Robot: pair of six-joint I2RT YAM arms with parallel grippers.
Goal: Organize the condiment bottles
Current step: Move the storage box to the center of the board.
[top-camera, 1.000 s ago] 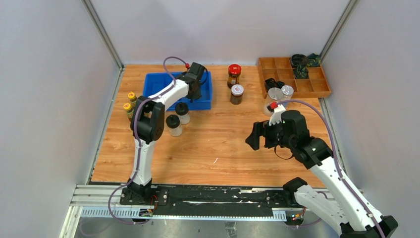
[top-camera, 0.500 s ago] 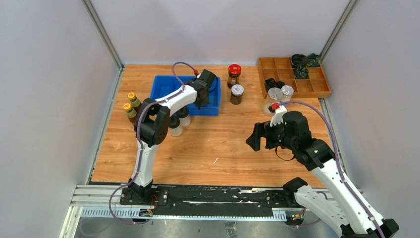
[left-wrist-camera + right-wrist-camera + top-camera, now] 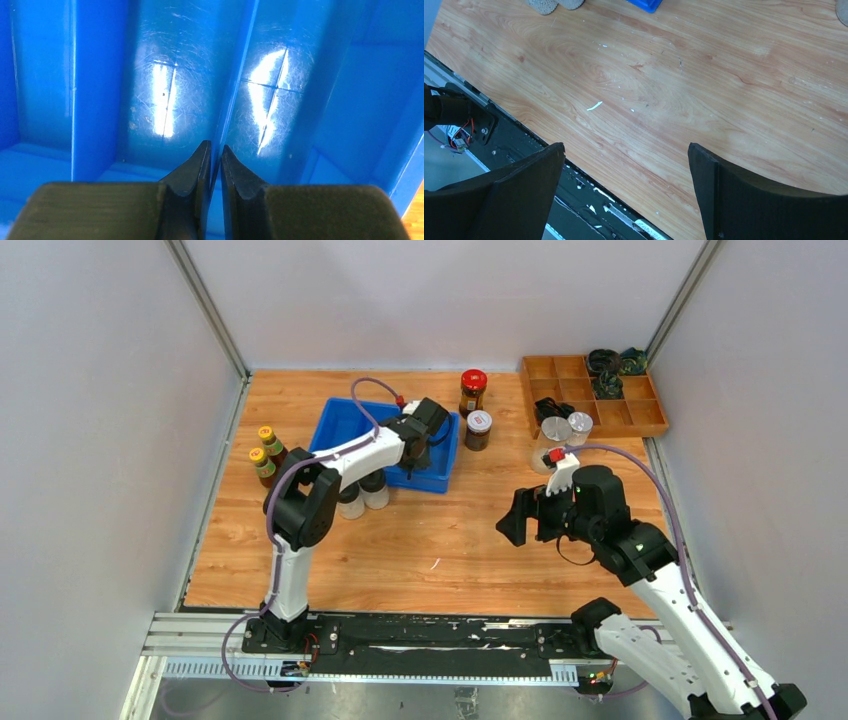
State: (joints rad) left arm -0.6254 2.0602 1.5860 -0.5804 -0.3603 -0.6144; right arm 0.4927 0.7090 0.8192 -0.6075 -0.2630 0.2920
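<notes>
My left gripper (image 3: pixel 426 446) is shut on an upright wall of the blue bin (image 3: pixel 345 425); in the left wrist view its tips (image 3: pixel 215 150) pinch a thin blue ridge (image 3: pixel 235 90). Two yellow-capped sauce bottles (image 3: pixel 263 448) stand left of the bin. Two black-lidded shakers (image 3: pixel 362 496) stand at its front edge, partly hidden by my left arm. The red-lidded jar (image 3: pixel 473 390) and white-lidded dark jar (image 3: pixel 479 428) stand right of the bin. Two silver-lidded jars (image 3: pixel 567 427) stand by the wooden tray. My right gripper (image 3: pixel 515 517) is open and empty above bare table (image 3: pixel 625 150).
A wooden compartment tray (image 3: pixel 640 415) with black and green coiled items sits at the back right. Grey walls close in the left, back and right sides. The black rail (image 3: pixel 499 145) runs along the table's near edge.
My left gripper has dragged the blue bin to the right and a little nearer, close to the white-lidded jar. The shakers now sit against its front-left side. The right arm has not moved.
</notes>
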